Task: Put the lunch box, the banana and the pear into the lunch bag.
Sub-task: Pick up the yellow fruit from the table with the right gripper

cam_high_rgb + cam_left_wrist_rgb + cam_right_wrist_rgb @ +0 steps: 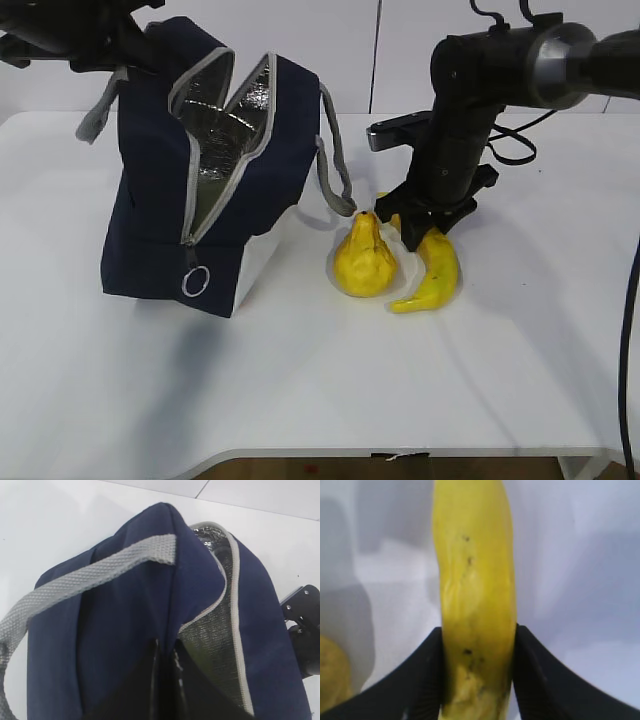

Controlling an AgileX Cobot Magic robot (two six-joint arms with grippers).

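our right gripper [479, 680] clamps the banana [475, 595] mid-table; it may swing into the pear [364, 258]. our left gripper, pinched on the lunch bag [130, 645], could tip it.

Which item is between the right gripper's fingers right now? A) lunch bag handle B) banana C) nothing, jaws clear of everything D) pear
B: in the right wrist view both black fingers press the sides of the banana, while the pear sits untouched beside it on the table.
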